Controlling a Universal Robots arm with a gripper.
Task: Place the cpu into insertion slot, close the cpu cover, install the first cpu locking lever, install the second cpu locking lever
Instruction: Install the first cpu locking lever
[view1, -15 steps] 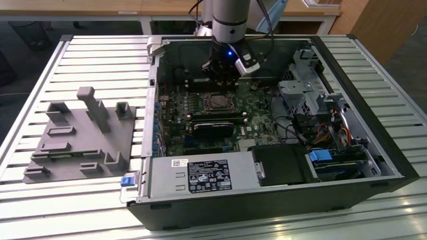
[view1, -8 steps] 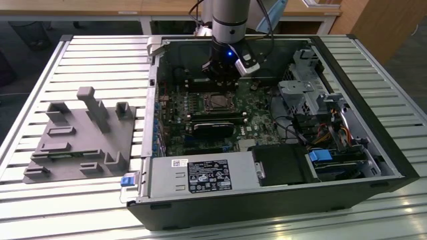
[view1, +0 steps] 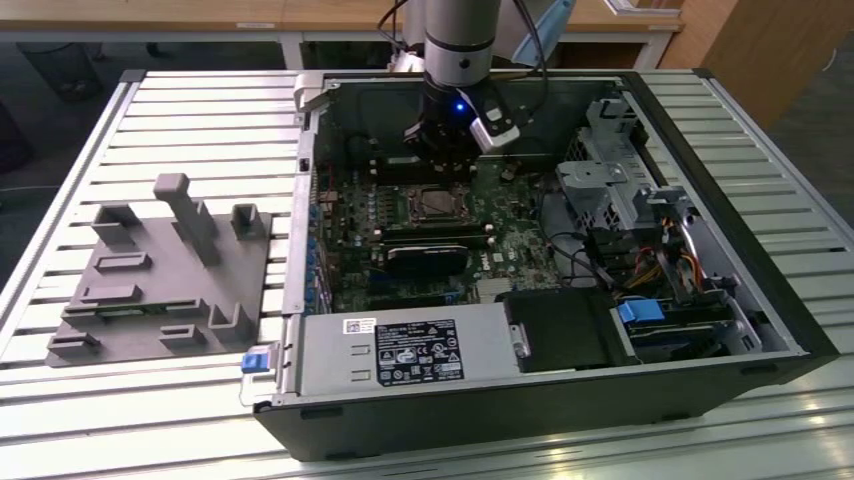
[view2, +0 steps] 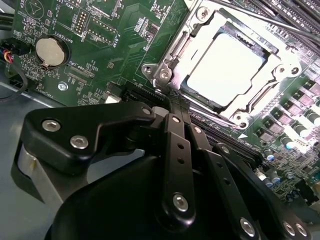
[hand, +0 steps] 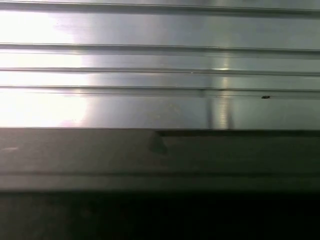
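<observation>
The cpu (view2: 225, 70), a flat silvery square, sits in the insertion slot (view1: 434, 206) on the green board. The cpu cover (view2: 174, 50), a dull silver frame, lies down over the chip, which shows through its window. A thin metal lever rod (view2: 280, 22) runs along one side of the cover. My gripper (view2: 170, 106) is shut with nothing between its black fingers. Its tips are at the cover's edge near one corner. In the exterior view the gripper (view1: 442, 170) hangs inside the open computer case, just behind the slot.
A black heatsink block (view1: 427, 255) lies just in front of the slot, and the grey power supply box (view1: 407, 352) is at the case front. Drive cages and cables (view1: 627, 200) fill the exterior view's right. A grey fixture (view1: 160, 270) stands on the slatted table (hand: 160, 60).
</observation>
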